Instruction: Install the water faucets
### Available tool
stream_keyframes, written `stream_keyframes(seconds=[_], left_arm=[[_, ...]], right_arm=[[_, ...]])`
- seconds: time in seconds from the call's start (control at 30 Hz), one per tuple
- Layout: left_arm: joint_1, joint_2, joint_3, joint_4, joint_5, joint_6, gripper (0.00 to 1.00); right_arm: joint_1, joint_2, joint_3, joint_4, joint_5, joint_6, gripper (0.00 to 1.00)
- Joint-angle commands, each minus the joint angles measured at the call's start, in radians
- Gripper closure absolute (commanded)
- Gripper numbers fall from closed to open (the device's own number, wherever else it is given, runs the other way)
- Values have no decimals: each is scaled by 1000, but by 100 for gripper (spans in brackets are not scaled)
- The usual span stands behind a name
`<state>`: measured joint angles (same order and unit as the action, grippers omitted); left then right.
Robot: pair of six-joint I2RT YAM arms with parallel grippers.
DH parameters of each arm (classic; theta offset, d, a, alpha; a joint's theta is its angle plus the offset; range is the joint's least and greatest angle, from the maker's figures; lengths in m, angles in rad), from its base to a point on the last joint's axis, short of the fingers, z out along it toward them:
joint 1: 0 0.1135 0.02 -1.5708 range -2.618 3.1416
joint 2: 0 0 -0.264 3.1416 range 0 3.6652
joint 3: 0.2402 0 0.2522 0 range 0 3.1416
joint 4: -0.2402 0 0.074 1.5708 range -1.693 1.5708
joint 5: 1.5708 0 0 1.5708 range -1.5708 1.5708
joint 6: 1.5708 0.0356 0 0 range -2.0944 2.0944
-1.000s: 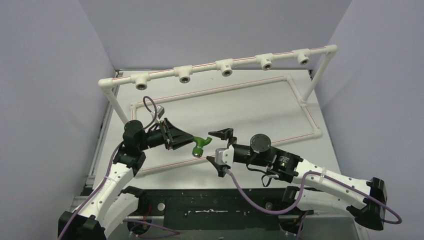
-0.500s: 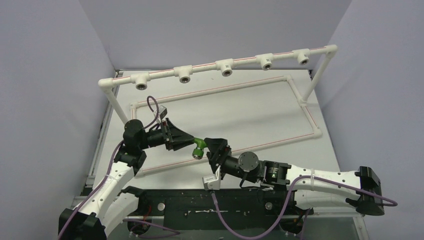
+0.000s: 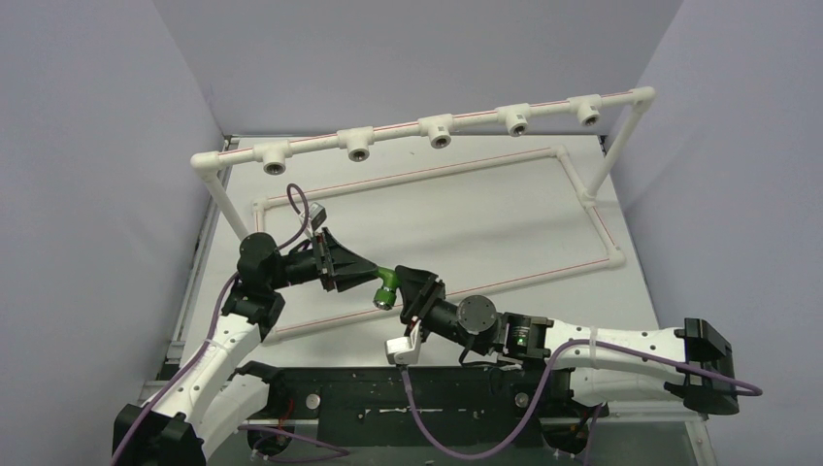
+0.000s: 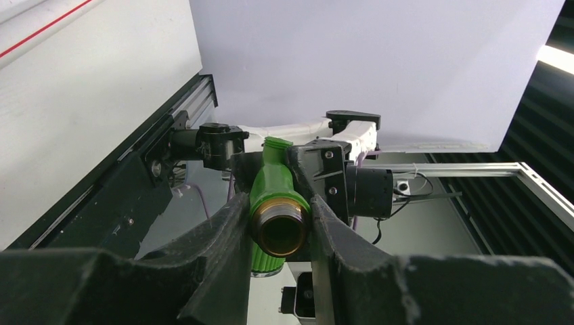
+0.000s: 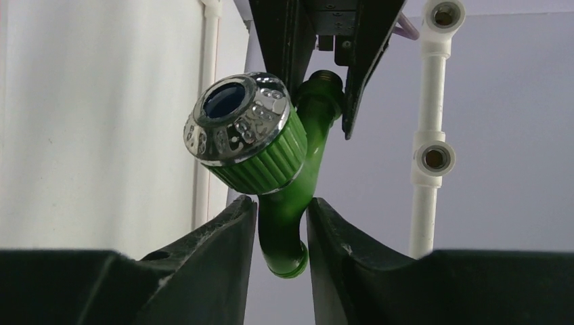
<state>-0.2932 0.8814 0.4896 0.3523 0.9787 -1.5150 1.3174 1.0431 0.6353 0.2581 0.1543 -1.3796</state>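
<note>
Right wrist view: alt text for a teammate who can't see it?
A green faucet with a chrome-capped knob fills the centre, its spout pinched by the right gripper. The left gripper holds its threaded end above; white pipe tees behind.

Your count for this entry: one green faucet [image 3: 386, 282]. Five white tee fittings [image 3: 439, 131], all on one white pipe frame [image 3: 437, 172]. Two robot arms, left arm [image 3: 228, 335] and right arm [image 3: 602, 349].
</note>
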Motion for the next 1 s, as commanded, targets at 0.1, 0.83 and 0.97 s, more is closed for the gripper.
stream_keyframes(seconds=[0.1, 0.83, 0.97], left_arm=[[-8, 2, 14, 104, 34, -30, 100], [7, -22, 107, -59, 8, 199, 28], [15, -32, 146, -163, -6, 319, 23]], right_arm=[[6, 25, 20, 97, 48, 2, 90], [3, -133, 64, -120, 47, 381, 100], [-18, -137, 135, -269, 41, 568, 100]])
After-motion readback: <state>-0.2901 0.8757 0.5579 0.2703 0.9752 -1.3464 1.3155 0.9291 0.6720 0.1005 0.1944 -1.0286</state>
